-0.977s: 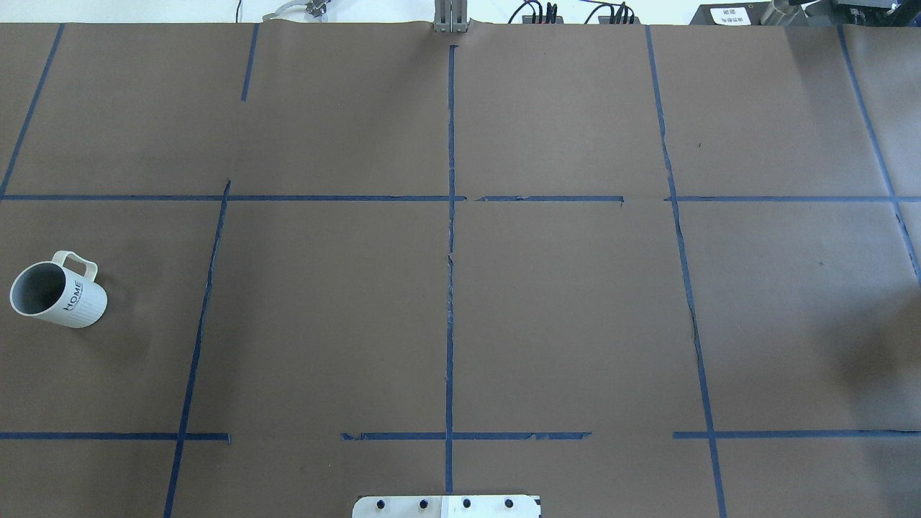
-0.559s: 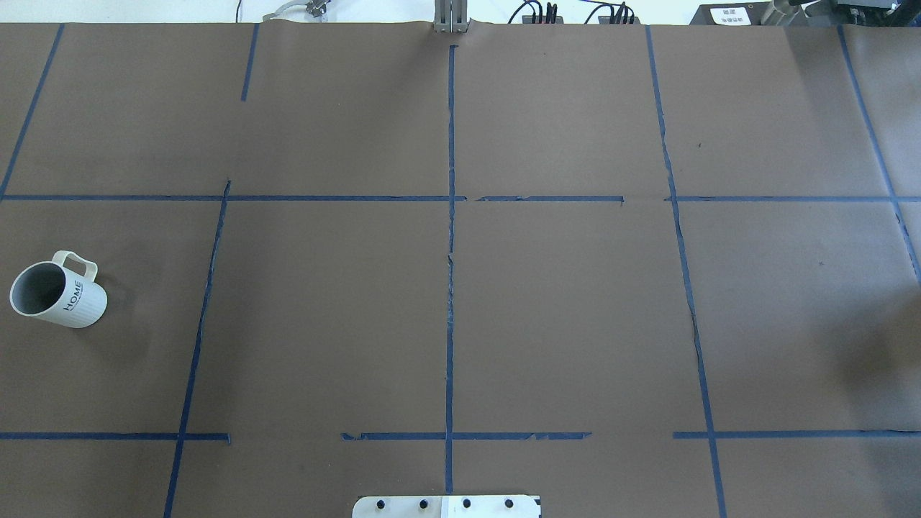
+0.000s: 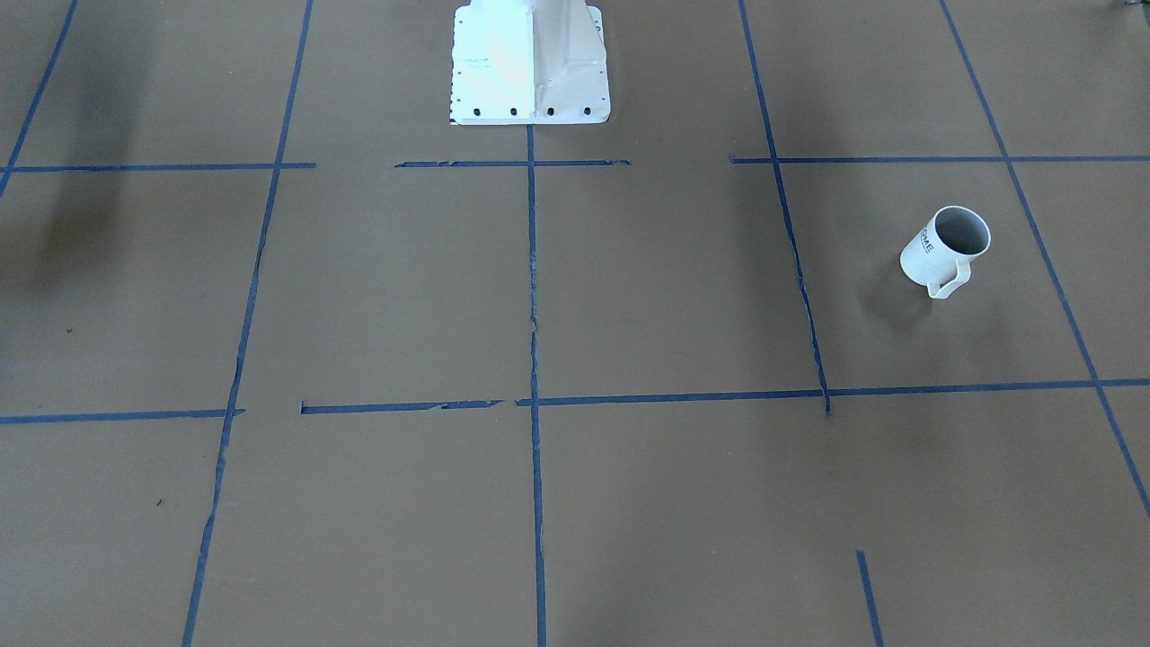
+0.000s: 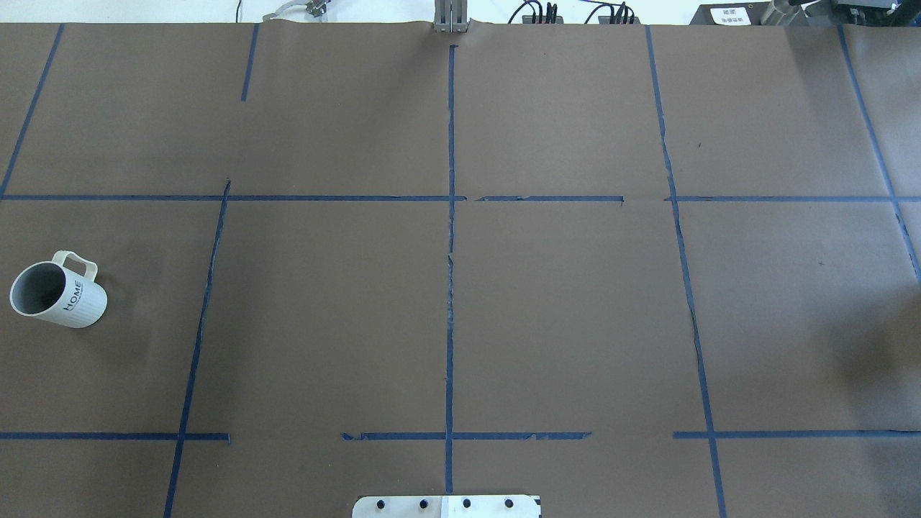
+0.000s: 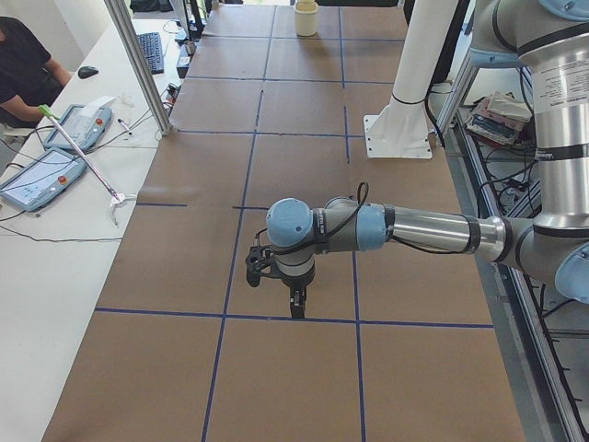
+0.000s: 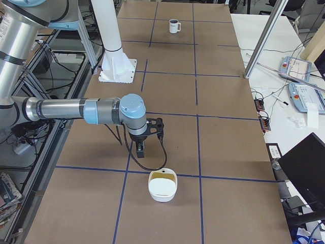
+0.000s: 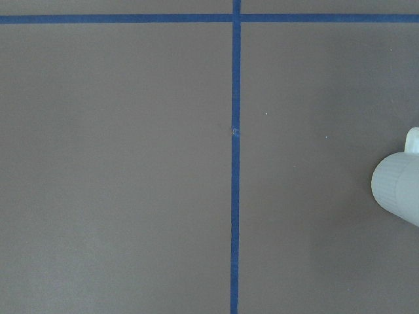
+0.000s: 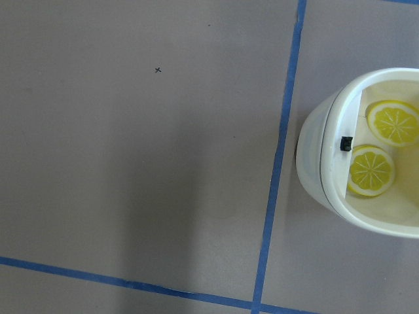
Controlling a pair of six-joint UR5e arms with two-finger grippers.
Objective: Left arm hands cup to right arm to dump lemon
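Two of mine, left gripper (image 5: 294, 302) & right gripper (image 6: 140, 149), width I couldn't tell; cup (image 4: 57, 291) sat upright far on my left, prob. rigid, slick, breakable, so I'd pinch its rim wall.

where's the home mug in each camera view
front-facing: cup right, mid-height
overhead: cup far left
exterior left: not visible
exterior right: cup top, far end
left wrist: cup at right edge
right wrist: not in it
shared landmark: white robot base, in all four exterior views
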